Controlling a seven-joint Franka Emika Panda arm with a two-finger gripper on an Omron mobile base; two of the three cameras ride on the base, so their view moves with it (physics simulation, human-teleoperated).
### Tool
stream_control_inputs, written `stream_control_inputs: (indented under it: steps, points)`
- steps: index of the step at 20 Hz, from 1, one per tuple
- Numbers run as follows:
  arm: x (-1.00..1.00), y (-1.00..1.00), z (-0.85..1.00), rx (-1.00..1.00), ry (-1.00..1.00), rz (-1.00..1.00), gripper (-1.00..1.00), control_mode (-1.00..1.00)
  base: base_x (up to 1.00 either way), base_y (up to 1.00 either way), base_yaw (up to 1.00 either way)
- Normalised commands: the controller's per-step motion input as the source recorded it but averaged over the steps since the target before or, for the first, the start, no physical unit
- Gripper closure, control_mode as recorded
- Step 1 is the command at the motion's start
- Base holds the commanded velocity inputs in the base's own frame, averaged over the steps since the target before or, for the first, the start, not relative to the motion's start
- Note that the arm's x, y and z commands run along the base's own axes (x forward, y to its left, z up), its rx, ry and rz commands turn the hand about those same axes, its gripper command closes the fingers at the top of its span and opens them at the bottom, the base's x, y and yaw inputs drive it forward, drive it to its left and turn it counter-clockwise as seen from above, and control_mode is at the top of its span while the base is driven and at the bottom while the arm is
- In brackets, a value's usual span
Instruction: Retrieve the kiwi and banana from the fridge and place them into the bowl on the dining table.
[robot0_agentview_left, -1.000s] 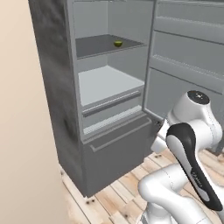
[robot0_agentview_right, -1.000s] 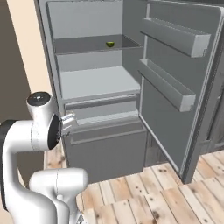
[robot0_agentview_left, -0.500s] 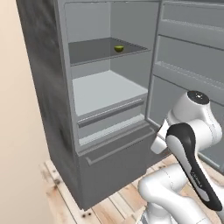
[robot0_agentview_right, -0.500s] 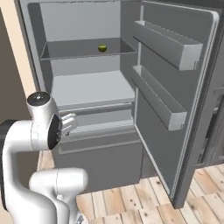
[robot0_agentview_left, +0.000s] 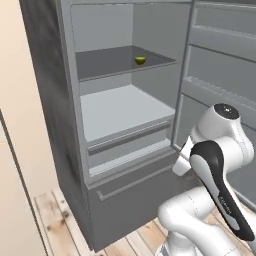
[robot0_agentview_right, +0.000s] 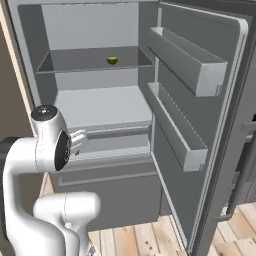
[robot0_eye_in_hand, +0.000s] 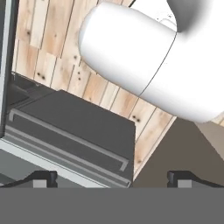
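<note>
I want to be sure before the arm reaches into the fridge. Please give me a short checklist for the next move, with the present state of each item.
1. Fridge door open: ok, it stands wide, its door shelves facing the interior.
2. Kiwi located: ok, it lies alone toward the front of the upper shelf.
3. Banana located: cannot tell, no yellow curved fruit is seen on the visible shelves.
4. Gripper open and empty: ok, the finger tips stand wide apart with nothing between them.
5. Gripper aimed at the kiwi: not ok, the hand view looks down at the bottom drawer and the wooden floor.
</note>
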Motion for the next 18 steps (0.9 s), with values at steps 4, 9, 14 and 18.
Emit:
stream_control_inputs:
  steps: [4, 9, 14, 18]
  points:
    - [0.00, 0.00, 0.00, 0.00, 0.00, 0.00, -1.00, 1.00, 0.57, -0.25, 0.14]
    - [0.00, 0.00, 0.00, 0.00, 0.00, 0.00, -1.00, 1.00, 0.55, -0.21, 0.13]
    - [0.00, 0.00, 0.00, 0.00, 0.00, 0.00, -1.00, 1.00, 0.47, -0.13, 0.10]
    - [0.00, 0.00, 0.00, 0.00, 0.00, 0.00, -1.00, 1.00, 0.46, -0.13, 0.09]
